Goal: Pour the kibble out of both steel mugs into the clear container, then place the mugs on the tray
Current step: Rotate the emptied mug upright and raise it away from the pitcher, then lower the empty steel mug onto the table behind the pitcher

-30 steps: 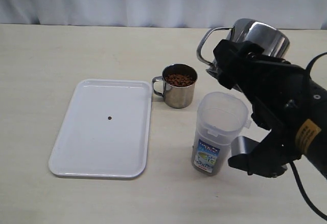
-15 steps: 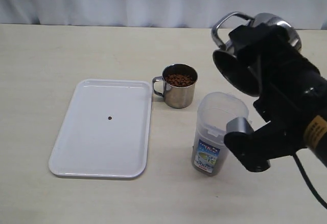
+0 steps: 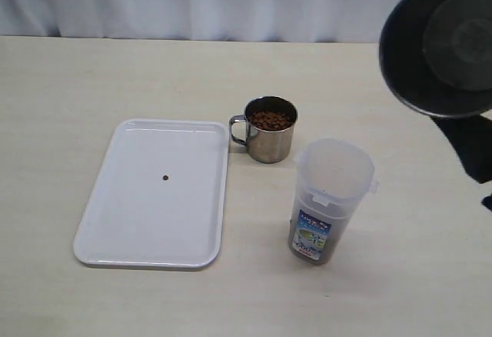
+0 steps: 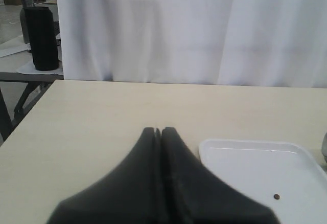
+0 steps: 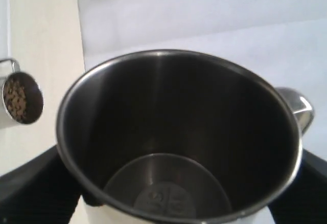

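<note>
Two steel mugs are in view: one filled mug (image 3: 270, 141) standing on the single table (image 3: 77, 75) and one empty mug (image 3: 442, 45) held aloft. Beside them stand one clear container (image 3: 330, 191) and one white tray (image 3: 154, 225). The kibble (image 3: 270, 120) heaped in the filled mug is too numerous to count, and a further dark layer shows low in the container. Exactly one stray pellet (image 3: 165, 177) lies on the tray. Two tools appear, one per wrist view: the left tool (image 4: 157, 132) and the right tool (image 5: 173, 193).
</note>
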`<state>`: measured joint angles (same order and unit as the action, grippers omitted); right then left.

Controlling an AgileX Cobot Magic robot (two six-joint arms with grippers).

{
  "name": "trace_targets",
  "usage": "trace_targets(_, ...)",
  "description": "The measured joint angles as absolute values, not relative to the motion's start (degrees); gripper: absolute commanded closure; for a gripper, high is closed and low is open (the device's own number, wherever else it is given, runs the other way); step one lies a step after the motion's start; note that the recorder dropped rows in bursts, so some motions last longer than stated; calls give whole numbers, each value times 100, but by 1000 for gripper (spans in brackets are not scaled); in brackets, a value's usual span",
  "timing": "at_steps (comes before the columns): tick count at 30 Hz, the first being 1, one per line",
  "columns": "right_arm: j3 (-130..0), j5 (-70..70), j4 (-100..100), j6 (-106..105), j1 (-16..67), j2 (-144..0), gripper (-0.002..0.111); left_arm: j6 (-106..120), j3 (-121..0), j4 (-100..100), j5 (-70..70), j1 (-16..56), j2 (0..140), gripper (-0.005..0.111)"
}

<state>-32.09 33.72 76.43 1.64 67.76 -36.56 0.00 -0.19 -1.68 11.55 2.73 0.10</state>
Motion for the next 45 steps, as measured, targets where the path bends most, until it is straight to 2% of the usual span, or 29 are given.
trace_targets(5, -3221, 3298, 6993, 489, 6747, -3126, 104, 0, -19, -168, 1155, 273, 10, 107)
trace_targets(9, -3221, 3204, 6965, 2246, 6747, -3111, 104, 0, -19, -168, 1155, 273, 10, 107)
trace_targets(15, -3221, 2847, 7814, 4947, 6747, -3591, 104, 0, -19, -168, 1155, 273, 10, 107)
trace_targets(21, -3254, 2409, 8483, 5961, 6747, -4389, 104, 0, -19, -168, 1155, 273, 10, 107)
trace_targets(28, -3417, 4462, 9395, 7656, 6708, -4705, 104, 0, -19, -168, 1155, 273, 10, 107)
trace_targets(31, -3281, 4674, 9760, 8322, 6471, -4613, 104, 0, -19, -168, 1155, 273, 10, 107)
trace_targets(36, -3093, 4147, 9845, 9137, 5250, -4608, 104, 0, -19, -168, 1155, 273, 10, 107)
trace_targets(41, -3058, 2020, 9880, 9571, 3032, -4873, 104, 0, -19, -168, 1155, 273, 10, 107)
trace_targets(45, -3085, 551, 9880, 9627, 1842, -5517, 104, 0, -19, -168, 1155, 273, 10, 107)
